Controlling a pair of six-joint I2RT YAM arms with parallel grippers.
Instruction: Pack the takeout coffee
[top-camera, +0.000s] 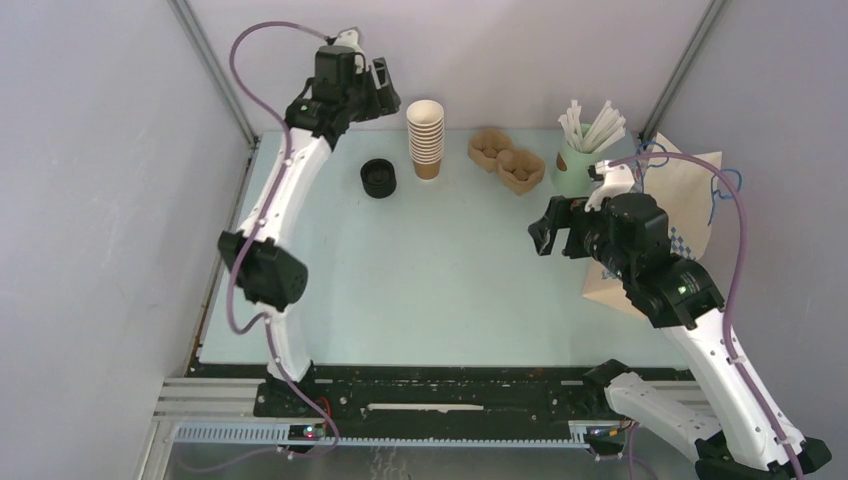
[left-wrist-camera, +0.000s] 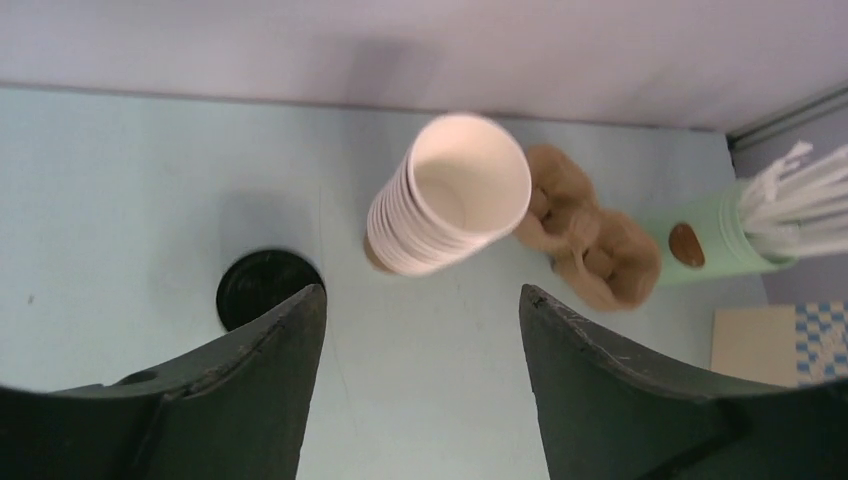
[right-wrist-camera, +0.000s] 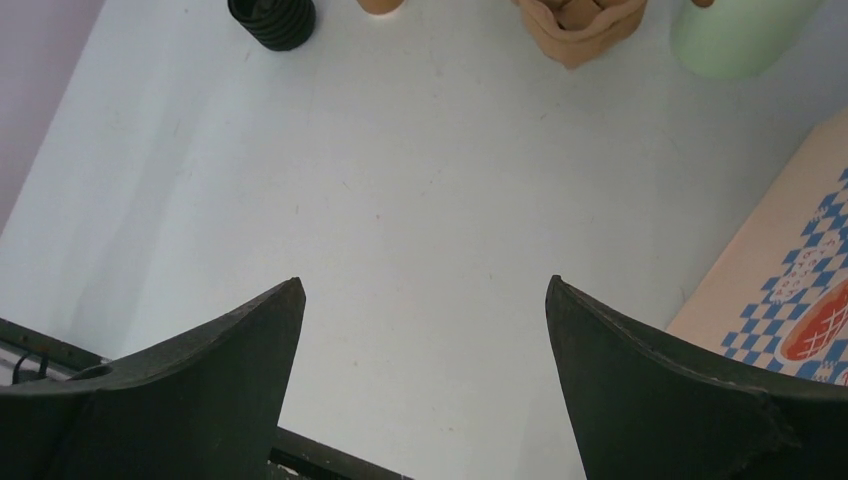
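Observation:
The takeout coffee cups, brown kraft with white insides, stand nested in one upright stack (top-camera: 426, 138) at the back of the table. The left wrist view looks down into the top cup (left-wrist-camera: 450, 195). My left gripper (top-camera: 385, 90) hovers high just left of the stack, open, with nothing between its fingers (left-wrist-camera: 422, 290). My right gripper (top-camera: 548, 228) hangs open and empty over the right middle of the table, well away from the cups (right-wrist-camera: 423, 282). Only the stack's base (right-wrist-camera: 380, 5) shows at the top edge of the right wrist view.
A stack of black lids (top-camera: 379, 178) sits left of the cups. To their right lie brown pulp cup trays (top-camera: 507, 160), then a pale green cup of white straws (top-camera: 577, 160). A paper bag (top-camera: 680, 200) with blue checks lies at the right edge, under my right arm.

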